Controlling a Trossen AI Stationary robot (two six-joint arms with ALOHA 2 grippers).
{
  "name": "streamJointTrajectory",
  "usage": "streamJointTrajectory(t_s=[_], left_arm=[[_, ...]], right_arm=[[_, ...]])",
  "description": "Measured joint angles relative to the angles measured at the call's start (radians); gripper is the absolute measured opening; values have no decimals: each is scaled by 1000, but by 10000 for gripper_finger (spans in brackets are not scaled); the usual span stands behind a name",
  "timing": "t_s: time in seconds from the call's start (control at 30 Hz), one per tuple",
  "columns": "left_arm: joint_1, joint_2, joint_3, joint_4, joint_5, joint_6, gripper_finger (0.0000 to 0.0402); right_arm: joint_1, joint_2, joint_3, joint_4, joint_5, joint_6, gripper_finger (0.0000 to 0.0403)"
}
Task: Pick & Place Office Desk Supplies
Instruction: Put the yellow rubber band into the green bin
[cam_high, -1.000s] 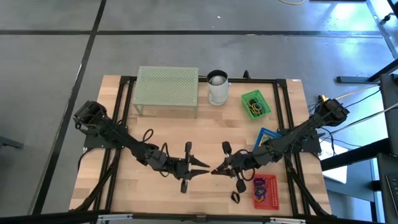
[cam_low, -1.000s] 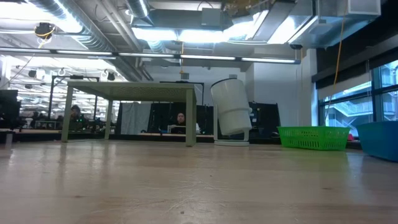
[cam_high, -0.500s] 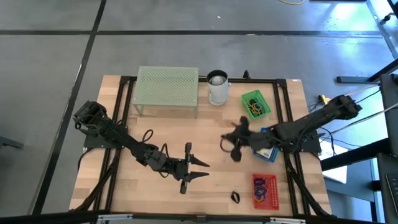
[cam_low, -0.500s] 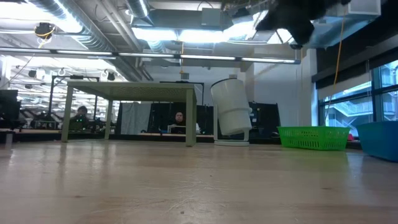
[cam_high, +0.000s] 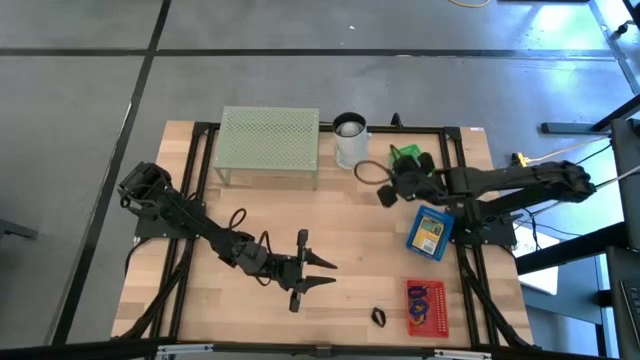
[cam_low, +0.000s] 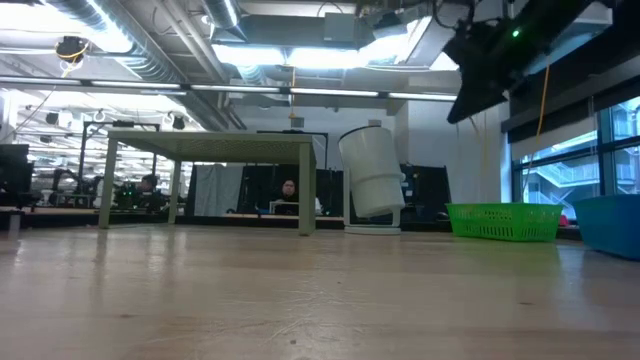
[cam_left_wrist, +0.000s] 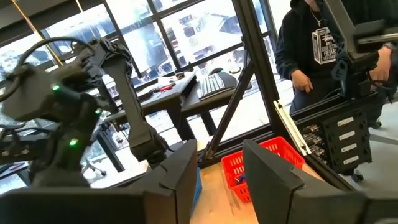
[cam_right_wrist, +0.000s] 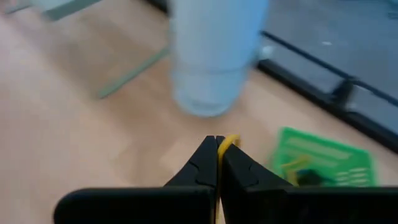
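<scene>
Right gripper (cam_high: 392, 187) has swung from mid-table near the left one, down and across toward the back; it now hangs just beside the green bin (cam_high: 407, 156) and near the white cup (cam_high: 349, 140). Likely a carry to the green bin, so this item is near its drop. Left arm hasn't shifted; left gripper (cam_high: 322, 274) sits high over the front-middle of the table (cam_high: 250, 200).

Right jaws: pressed fully together. The right wrist view shows a yellow band (cam_right_wrist: 226, 144) pinched at the tips, with the cup and the green bin beyond. Too little of it shows to be sure it's a rubber band, but probably.

Left jaws: parted a moderate way, wider than a second ago, nothing between them in the left wrist view; the red bin (cam_left_wrist: 261, 163) shows past the fingers (cam_left_wrist: 273, 177).

Other supplies: the green bin holds yellow and dark items, the blue bin (cam_high: 428, 232) has a yellow pack, the red bin front right has coloured bits, and a black clip (cam_high: 379, 317) lies loose just beside it.
</scene>
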Motion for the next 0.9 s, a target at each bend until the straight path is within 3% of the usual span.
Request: streamJointTrajectory(t_s=[0.3, 0.9], left_arm=[[0, 0, 0, -1, 0, 0, 119], [0, 0, 0, -7, -1, 0, 114]], right_arm=[[-178, 0, 0, -19, 165, 19, 0], [-308, 71, -1, -192, 150, 72, 0]])
